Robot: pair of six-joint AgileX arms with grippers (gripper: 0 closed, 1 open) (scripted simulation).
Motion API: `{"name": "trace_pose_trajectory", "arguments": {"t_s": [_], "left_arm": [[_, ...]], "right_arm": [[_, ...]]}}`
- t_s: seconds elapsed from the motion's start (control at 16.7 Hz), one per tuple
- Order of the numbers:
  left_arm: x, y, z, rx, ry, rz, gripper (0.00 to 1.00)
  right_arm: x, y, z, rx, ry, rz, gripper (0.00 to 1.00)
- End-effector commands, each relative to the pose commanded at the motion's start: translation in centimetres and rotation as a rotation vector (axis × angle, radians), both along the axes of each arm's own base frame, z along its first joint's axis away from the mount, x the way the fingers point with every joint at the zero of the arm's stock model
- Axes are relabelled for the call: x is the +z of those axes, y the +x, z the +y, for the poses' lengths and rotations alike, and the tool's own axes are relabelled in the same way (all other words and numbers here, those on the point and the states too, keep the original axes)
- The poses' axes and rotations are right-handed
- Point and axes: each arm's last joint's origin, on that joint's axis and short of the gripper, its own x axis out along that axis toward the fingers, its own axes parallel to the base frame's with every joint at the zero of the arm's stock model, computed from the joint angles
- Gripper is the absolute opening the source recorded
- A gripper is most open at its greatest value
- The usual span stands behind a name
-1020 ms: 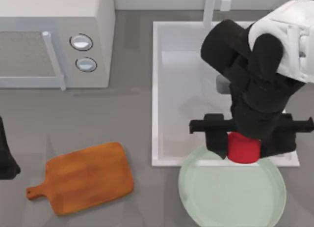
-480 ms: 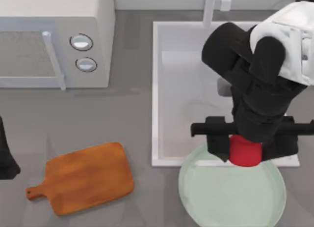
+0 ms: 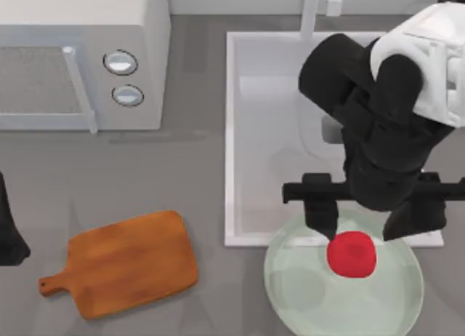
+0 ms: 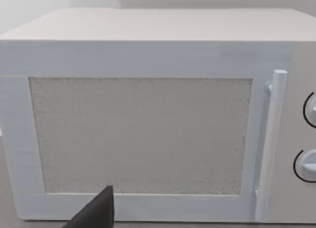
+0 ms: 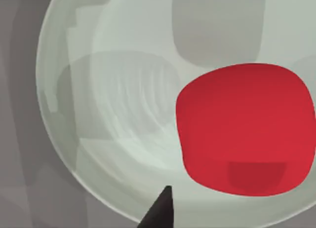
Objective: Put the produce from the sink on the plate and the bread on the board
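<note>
The red produce lies on the pale green plate, at its far side by the sink rim. My right gripper hovers just above it, open, its two fingers spread wide to either side and touching nothing. In the right wrist view the produce rests on the plate with one dark fingertip beside it. The wooden board lies bare at the front left. The bread is out of view. My left arm sits parked at the table's left edge.
A white microwave stands at the back left, and its door faces the left wrist camera. The white faucet rises behind the sink. Grey counter lies open between board and plate.
My right gripper moved slightly toward the plate, then opened. The produce left the fingers and now rests lower, on the plate. The left arm has not moved.
</note>
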Motion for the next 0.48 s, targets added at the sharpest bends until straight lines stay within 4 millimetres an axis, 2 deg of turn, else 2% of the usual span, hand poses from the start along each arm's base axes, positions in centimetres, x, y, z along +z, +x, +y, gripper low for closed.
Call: {"name": "trace_pose_trajectory", "arguments": {"t_s": [0.12,0.48], "left_arm": [[0.0,0.0,0.0,0.0,0.0,0.0,1.0],[0.0,0.0,0.0,0.0,0.0,0.0,1.0]], "right_arm": [[0.0,0.0,0.0,0.0,0.0,0.0,0.98],[0.0,0.0,0.0,0.0,0.0,0.0,1.0]]}}
